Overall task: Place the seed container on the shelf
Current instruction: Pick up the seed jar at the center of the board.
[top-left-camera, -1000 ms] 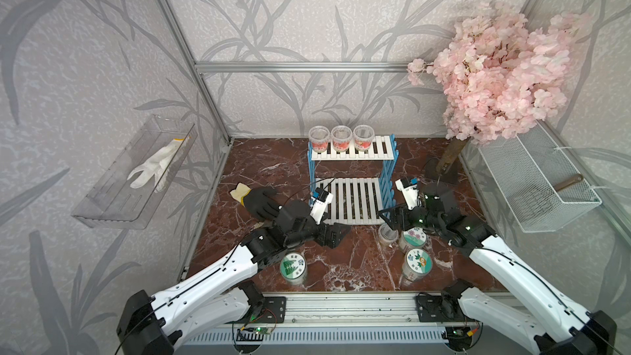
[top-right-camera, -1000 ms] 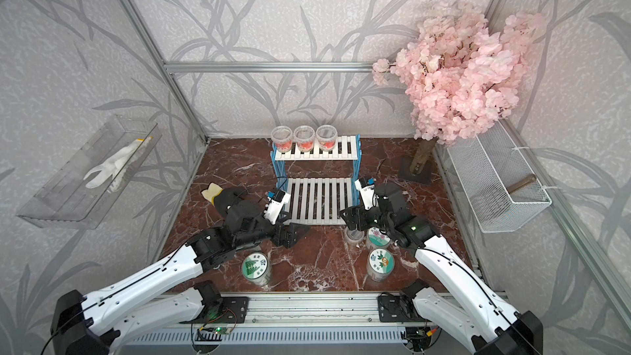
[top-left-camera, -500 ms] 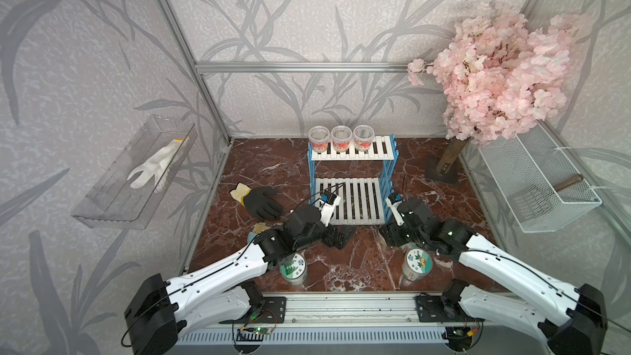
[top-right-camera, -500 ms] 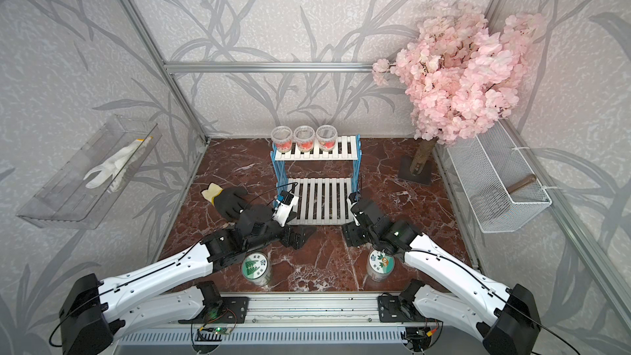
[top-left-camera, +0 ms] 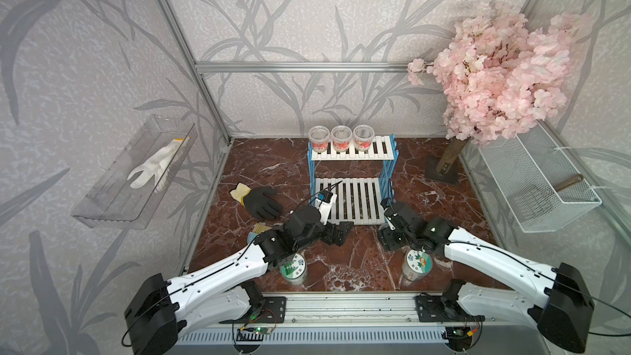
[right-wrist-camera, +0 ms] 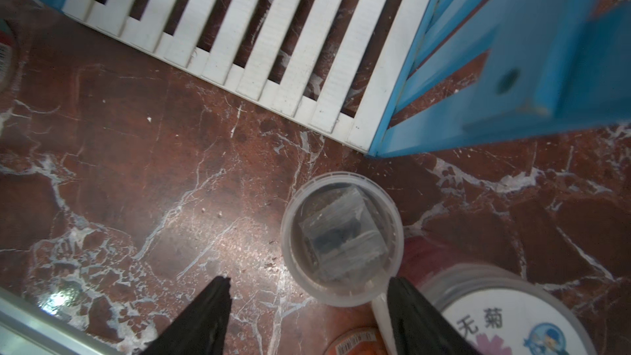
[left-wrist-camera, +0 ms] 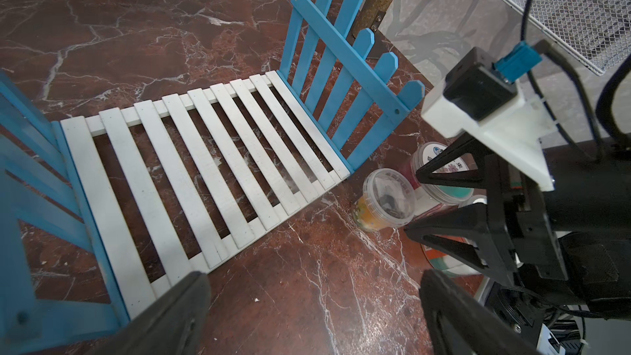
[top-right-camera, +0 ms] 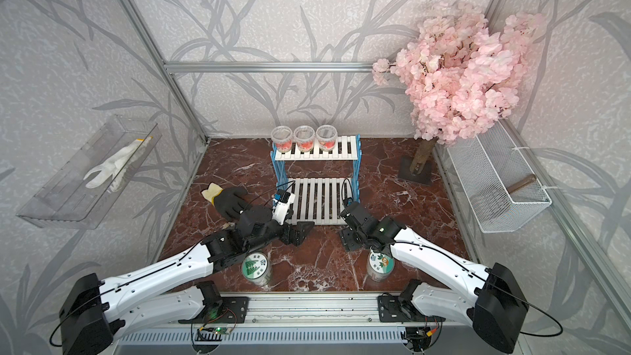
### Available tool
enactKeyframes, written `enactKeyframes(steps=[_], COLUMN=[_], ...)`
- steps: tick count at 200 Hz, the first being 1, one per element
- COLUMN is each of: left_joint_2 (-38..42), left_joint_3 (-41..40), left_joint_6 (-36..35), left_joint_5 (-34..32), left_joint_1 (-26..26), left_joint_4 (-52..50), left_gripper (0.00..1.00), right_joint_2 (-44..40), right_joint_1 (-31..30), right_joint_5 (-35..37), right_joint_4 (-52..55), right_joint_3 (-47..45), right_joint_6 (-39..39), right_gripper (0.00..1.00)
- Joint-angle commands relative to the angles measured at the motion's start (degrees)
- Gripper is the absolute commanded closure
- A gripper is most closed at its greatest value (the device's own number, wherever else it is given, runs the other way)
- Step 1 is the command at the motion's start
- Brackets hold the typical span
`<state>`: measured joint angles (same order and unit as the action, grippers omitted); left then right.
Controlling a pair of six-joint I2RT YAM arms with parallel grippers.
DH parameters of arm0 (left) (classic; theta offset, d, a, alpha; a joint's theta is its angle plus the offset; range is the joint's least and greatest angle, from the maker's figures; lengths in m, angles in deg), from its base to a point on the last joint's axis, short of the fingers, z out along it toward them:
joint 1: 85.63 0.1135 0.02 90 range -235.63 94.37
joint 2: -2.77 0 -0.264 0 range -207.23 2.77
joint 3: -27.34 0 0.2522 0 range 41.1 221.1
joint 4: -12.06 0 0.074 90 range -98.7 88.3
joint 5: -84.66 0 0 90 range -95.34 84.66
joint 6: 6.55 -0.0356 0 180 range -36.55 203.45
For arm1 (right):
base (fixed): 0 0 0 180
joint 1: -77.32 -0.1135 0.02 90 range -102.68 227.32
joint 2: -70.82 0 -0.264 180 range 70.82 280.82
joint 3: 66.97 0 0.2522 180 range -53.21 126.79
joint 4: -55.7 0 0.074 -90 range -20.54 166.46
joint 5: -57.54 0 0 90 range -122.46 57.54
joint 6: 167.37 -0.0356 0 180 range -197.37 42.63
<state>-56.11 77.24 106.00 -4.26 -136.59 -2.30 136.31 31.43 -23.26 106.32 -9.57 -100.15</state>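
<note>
1. so, the small clear plastic seed tub with the see-through lid [right-wrist-camera: 341, 237] isn't on the rack yet. it stands upright on the red marble floor [right-wrist-camera: 136, 165], just beside the front corner of the little two-tier shelf with white slats and blue picket sides [top-left-camera: 355, 199], on the right arm's side.
2. the right gripper [right-wrist-camera: 309, 281] sits low, just short of the tub. its jaws are parted with nothing between them, and the tub is off toward one finger rather than centred. my guess is it's lining up a grab and needs to shift over before it squeezes.
3. the left gripper [left-wrist-camera: 314, 278] is spread wide and empty in front of the lower tier, probably just parked out of the way.
4. inside the tub there looks to be a small clear bag with dark bits, presumably the seeds.
5. the top tier has three similar red-banded clear tubs [top-left-camera: 341, 138] lined up at one end with bare slats beside them, so that looks like the spot. the lower tier is bare.
6. a bigger jar with a white printed lid [right-wrist-camera: 505, 322] crowds the tub, so a sloppy close could knock it.
7. the clear plastic wall tray [top-left-camera: 109, 199] holds a white glove [top-left-camera: 153, 165]. the white wire mesh basket [top-left-camera: 505, 172] holds something wooden i can't make out.
</note>
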Motion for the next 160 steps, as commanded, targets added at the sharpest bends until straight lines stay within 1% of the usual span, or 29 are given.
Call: enactKeyframes(steps=[1,72,105,160], left_joint_2=[0.18,0.17,0.45,1.04], left_joint_3=[0.00,-0.09,-0.10,-0.40], left_joint_6=[-0.16,0.04,-0.05,-0.46], left_joint_5=[-1.60,-1.92,-1.92,-2.36], left_joint_1=[-0.28,-0.28,-0.28,-0.28], left_joint_4=[0.78,0.94,0.77,0.67], left_gripper=[0.00,0.00,0.00,0.00], right_joint_2=[0.90,3.46,5.07,7.79], right_joint_1=[-0.32,-0.34,-0.28,-0.34], right_joint_5=[3.20,2.76,4.37,3.66], right_joint_4=[2.13,-2.36,-2.28,-1.24], right_joint_3=[0.85,-0.56,-0.46,0.85], right_joint_6=[-1.58,-2.53,-2.90,-2.57], right_gripper=[0.24,0.18,0.13,0.12])
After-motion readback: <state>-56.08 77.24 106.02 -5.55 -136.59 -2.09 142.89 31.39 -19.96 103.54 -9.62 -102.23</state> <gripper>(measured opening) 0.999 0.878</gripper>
